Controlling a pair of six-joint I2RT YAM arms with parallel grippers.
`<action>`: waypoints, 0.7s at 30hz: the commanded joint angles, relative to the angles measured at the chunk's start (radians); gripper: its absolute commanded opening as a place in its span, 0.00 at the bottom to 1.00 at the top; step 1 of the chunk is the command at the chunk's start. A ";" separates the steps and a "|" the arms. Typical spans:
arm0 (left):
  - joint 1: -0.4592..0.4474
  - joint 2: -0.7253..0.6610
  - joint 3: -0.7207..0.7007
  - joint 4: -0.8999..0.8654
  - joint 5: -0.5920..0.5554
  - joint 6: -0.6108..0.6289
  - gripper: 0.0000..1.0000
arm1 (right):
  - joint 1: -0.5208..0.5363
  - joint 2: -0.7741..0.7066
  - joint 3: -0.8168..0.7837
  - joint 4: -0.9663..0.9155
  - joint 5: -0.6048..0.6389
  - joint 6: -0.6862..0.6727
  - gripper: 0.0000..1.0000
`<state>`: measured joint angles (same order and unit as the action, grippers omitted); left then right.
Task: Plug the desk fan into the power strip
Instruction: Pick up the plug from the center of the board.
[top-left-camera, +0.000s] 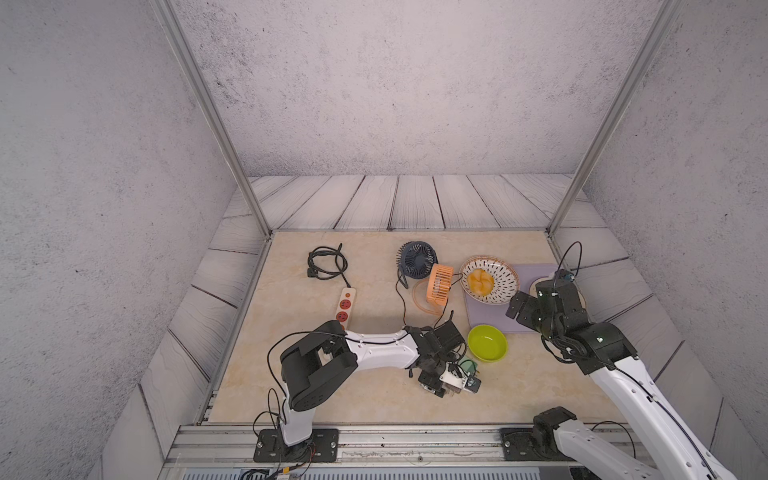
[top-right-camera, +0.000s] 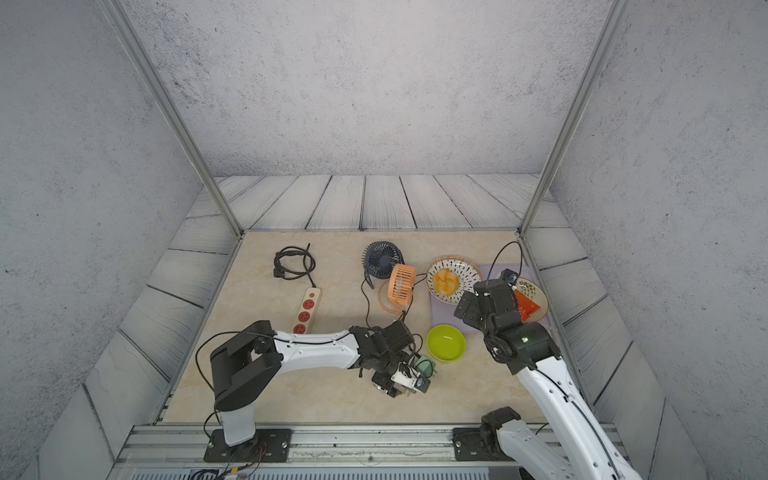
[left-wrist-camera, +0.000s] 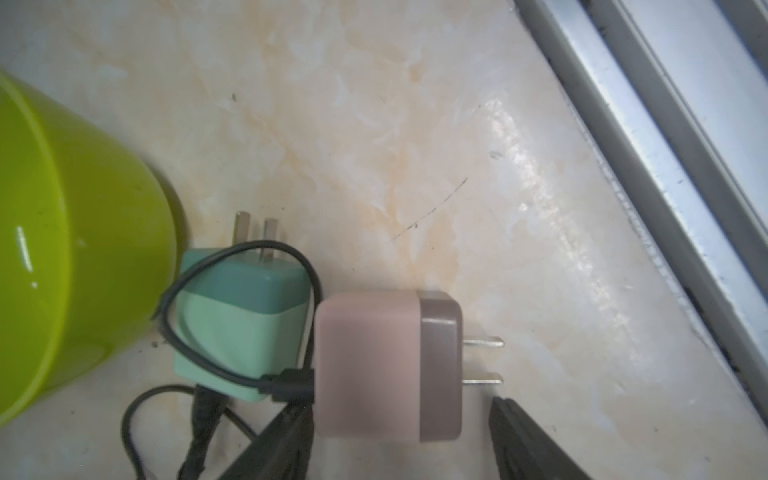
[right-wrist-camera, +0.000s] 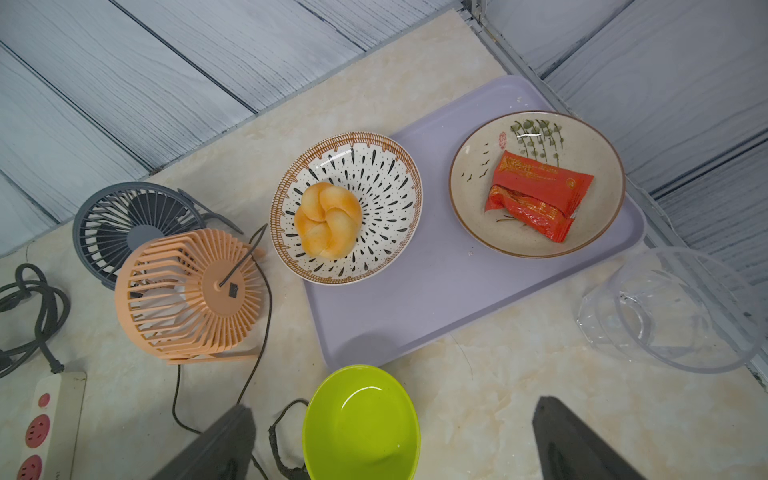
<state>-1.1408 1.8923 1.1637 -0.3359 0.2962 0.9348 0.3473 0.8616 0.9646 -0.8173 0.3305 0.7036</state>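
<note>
The cream power strip (top-left-camera: 345, 307) with red sockets lies left of centre, and its black cord (top-left-camera: 326, 264) is coiled behind it. A dark blue desk fan (top-left-camera: 417, 258) and an orange desk fan (top-left-camera: 439, 284) stand mid-table, with thin black cables running toward my left arm. In the left wrist view a pink plug adapter (left-wrist-camera: 386, 365) lies flat with a black cable in its end, next to a green adapter (left-wrist-camera: 237, 320). My left gripper (left-wrist-camera: 399, 405) is open astride the pink adapter, one finger clear of its prongs. My right gripper (right-wrist-camera: 395, 405) hovers open above the lime bowl (right-wrist-camera: 361, 424).
A lilac tray (right-wrist-camera: 415, 316) at the right holds a patterned plate (right-wrist-camera: 386, 183) with a bun and a beige plate (right-wrist-camera: 469, 208) with two red packets. A clear cup (right-wrist-camera: 673, 311) lies beside the tray. The metal rail (left-wrist-camera: 665, 145) runs near the adapters.
</note>
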 joint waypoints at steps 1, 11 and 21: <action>0.001 0.028 0.024 0.022 -0.010 -0.021 0.74 | -0.004 -0.014 -0.018 -0.011 -0.003 -0.002 0.99; 0.000 0.054 0.047 0.032 0.032 -0.066 0.66 | -0.009 -0.004 -0.008 -0.022 -0.002 -0.011 0.99; -0.008 0.014 0.030 0.006 0.056 -0.081 0.48 | -0.014 -0.016 -0.020 -0.015 -0.012 -0.019 0.99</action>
<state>-1.1419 1.9270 1.1912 -0.3069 0.3275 0.8669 0.3401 0.8597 0.9539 -0.8185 0.3199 0.7010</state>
